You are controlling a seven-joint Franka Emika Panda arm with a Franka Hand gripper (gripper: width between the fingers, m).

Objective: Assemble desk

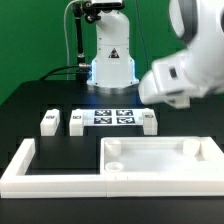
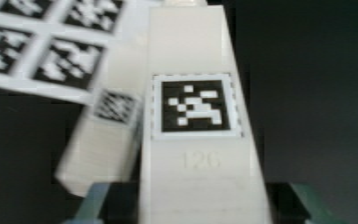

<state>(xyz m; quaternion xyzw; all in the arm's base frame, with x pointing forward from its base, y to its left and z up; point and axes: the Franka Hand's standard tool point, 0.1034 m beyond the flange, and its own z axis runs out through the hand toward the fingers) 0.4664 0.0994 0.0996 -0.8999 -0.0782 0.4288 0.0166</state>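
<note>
Grip sits at one end of leg (image 2: 194, 120): gripper (image 2: 194, 205) clamps its sides, we judge. Leg just beside marker board (image 2: 51, 40), long part free; we fear tilt or slip on moving. Tabletop (image 1: 160, 160) lies at table (image 1: 30, 100) front edge, exterior view's right.

Open black table surface (image 1: 25, 100) lies before us on the exterior view's left, with a free dark lane between the marker board (image 1: 110, 118) and the white plastic rimmed tabletop slab (image 1: 165, 165). The low white angular border fence (image 1: 50, 182) bars the near edge. The white robot base (image 1: 110, 60) blocks the back, and the bulky white arm (image 1: 190, 75) overhangs the exterior view's right. In the wrist view, a tagged white block leg (image 2: 194, 110) fills the gap of the gripper (image 2: 194, 205), flush with both fingers.
</note>
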